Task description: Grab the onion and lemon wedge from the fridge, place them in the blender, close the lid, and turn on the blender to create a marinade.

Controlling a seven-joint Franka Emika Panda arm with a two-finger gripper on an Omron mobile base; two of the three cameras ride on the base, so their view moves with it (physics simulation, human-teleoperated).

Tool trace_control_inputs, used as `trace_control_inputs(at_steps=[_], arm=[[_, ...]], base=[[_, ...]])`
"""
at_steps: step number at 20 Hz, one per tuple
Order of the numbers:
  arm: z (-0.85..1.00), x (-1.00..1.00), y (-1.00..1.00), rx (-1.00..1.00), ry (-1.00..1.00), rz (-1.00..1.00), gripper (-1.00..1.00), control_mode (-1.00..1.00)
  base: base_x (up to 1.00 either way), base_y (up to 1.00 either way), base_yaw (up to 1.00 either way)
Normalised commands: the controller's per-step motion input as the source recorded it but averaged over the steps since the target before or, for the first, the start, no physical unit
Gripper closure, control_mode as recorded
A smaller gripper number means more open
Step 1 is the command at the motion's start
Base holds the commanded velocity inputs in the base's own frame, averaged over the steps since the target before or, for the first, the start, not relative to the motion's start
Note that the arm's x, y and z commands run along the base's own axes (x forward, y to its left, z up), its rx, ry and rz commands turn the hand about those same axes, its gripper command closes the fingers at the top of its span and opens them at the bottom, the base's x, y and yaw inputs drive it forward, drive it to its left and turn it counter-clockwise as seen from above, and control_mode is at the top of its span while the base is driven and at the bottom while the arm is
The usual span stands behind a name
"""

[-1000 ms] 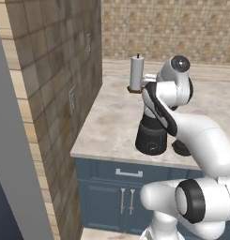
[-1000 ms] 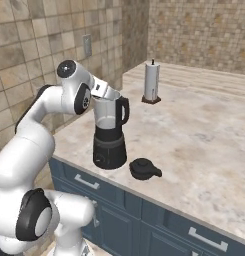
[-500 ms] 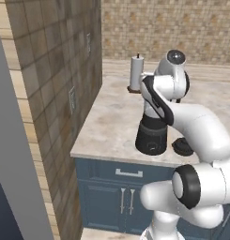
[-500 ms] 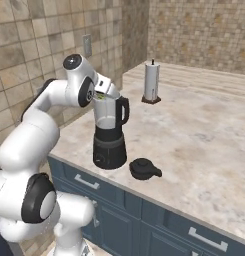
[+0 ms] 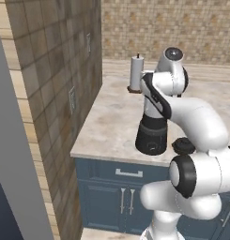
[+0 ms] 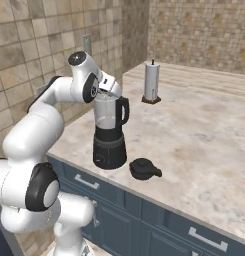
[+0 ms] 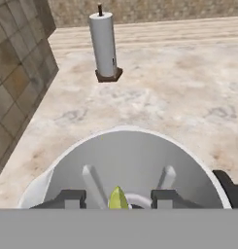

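Note:
The blender [image 6: 110, 135] stands near the counter's front edge, a clear jar with a black handle on a black base; it also shows behind my arm [image 5: 153, 133]. My gripper [image 6: 111, 91] hangs just over the jar's open mouth. Looking down into the jar [image 7: 132, 160], my gripper [image 7: 118, 199] is open, and the tiny yellow-green lemon wedge [image 7: 118, 198] sits between the fingertips [image 7: 72, 198] with a gap on each side. The black lid [image 6: 144, 168] lies on the counter right of the blender's base. The onion and the fridge are out of view.
An upright white paper roll [image 6: 152, 82] on a dark stand is farther back on the marble counter [image 6: 204, 125]. A tiled wall [image 5: 65, 93] with outlets runs along the left. Blue cabinet fronts [image 5: 121, 192] sit below the counter edge.
The arm's upper joints have turned slightly while the hand stayed over the jar's mouth. The blender and lid have not moved.

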Motion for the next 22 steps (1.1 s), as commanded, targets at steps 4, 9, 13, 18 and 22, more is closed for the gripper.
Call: trace_control_inputs(at_steps=[4,9,13,18,22], arm=[[0.0,-0.42,-0.16,0.0,0.0,-0.09,-1.0,-1.0],[0.03,-0.83,-0.01,0.0,-0.01,-0.02,-1.0,-1.0],[0.08,-1.0,0.07,0.0,-0.12,0.0,-1.0,-1.0],[0.08,-0.91,0.27,0.0,-0.08,0.0,-1.0,-1.0],[0.0,-0.86,0.35,0.0,0.0,0.05,-1.0,-1.0]], base=[[0.0,0.0,0.0],[0.0,0.0,0.0],[0.0,0.0,0.0],[0.0,0.0,0.0],[0.0,0.0,0.0]])
